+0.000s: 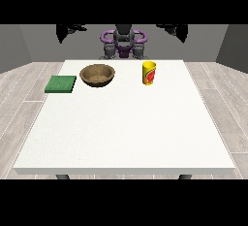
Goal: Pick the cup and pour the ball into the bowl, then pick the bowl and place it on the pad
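White counter (126, 133) fills the foreground, bare along its near edge, with every task item lined up in the far third, close to the robot. From the view's left: a flat green pad (61, 84) near the left edge, a brown bowl (98, 74) just beside it but apart, and a yellow cup (149, 72) with a red mark standing upright, well apart from the bowl. No ball shows; it is presumably inside the cup.

Both hands hang raised at the top corners, the hand at the view's left (64, 30) and the hand at the view's right (178, 30), dark shapes clear of everything; whether their fingers are spread or curled cannot be told.

Nothing is done yet. The cup looks light, rigid and smooth-sided, likely to tip if nudged high, so a wrap around its mid-body seems safest. The bowl appears stiff and shallow, best taken at the rim. Open counter lies between cup and bowl for the pour; the pad sits near the counter's edge, leaving little margin there.
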Robot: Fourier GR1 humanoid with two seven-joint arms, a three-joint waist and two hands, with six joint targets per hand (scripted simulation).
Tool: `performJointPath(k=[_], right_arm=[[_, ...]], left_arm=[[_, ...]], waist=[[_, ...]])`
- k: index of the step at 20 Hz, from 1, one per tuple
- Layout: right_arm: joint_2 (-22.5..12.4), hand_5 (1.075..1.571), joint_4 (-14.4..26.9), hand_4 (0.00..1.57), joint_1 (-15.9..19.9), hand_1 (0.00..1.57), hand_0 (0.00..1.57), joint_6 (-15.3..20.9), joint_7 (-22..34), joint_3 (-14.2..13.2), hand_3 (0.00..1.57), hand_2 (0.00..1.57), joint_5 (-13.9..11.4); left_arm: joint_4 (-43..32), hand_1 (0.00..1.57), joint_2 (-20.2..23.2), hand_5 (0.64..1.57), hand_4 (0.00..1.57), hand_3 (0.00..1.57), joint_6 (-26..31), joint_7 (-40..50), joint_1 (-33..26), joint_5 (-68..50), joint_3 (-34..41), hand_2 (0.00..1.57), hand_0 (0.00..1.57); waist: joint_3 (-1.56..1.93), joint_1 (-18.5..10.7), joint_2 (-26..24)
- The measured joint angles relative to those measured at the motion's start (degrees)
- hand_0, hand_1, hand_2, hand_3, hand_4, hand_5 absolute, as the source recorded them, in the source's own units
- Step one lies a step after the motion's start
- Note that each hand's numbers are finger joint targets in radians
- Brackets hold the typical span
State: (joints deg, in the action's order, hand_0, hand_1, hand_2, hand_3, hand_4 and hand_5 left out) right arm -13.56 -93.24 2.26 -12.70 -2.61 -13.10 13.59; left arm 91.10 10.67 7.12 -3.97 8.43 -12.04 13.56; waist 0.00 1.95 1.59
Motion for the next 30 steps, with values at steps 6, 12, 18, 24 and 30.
performJointPath(k=[6, 12, 18, 24, 30], right_arm=[[1.1, 1.571, 2.5, 0.0, 0.9, 0.0, 0.0, -0.8, -4.5, 0.8, 0.0, 0.0, -1.8], [1.3, 1.57, 2.5, 0.0, 3.0, 0.0, 0.0, -1.1, -6.7, 1.2, 0.0, 0.0, -2.8], [-1.0, 1.57, 6.1, 0.0, 5.3, 0.0, 0.0, -4.3, -9.0, -1.3, 0.0, 0.0, -0.6], [-0.6, 1.571, 9.1, 0.0, 5.7, 0.0, 0.0, -4.7, -11.7, -1.3, 0.0, 0.0, -1.8], [-0.1, 1.571, 10.5, 0.0, 6.2, 0.0, 0.0, -5.1, -12.8, -0.8, 0.0, 0.0, -2.3]], left_arm=[[-8.5, 0.0, -3.8, 1.518, 0.0, 0.0, -1.9, -12.0, 0.5, 4.8, -1.7, 0.0, 0.0], [-20.1, 0.0, -6.8, 1.528, 0.0, 0.0, -5.4, -24.2, 3.3, 8.8, -2.1, 0.0, 0.0], [-31.2, 0.0, -7.7, 1.518, 0.0, 0.0, -8.7, -33.2, 8.5, 10.3, -0.9, 0.0, 0.0], [-42.3, 0.0, -6.8, 1.521, 0.0, 0.0, -9.6, -39.2, 13.3, 10.7, 0.2, 0.0, 0.0], [-51.6, 0.0, -6.7, 1.527, 0.0, 0.0, -11.4, -44.9, 17.2, 10.6, 1.4, 0.0, 0.0]], waist=[[-0.01, 1.6, 4.0], [-0.03, 3.8, 8.2], [-0.03, 5.2, 11.5], [-0.02, 5.1, 12.0], [-0.03, 5.6, 12.4]])
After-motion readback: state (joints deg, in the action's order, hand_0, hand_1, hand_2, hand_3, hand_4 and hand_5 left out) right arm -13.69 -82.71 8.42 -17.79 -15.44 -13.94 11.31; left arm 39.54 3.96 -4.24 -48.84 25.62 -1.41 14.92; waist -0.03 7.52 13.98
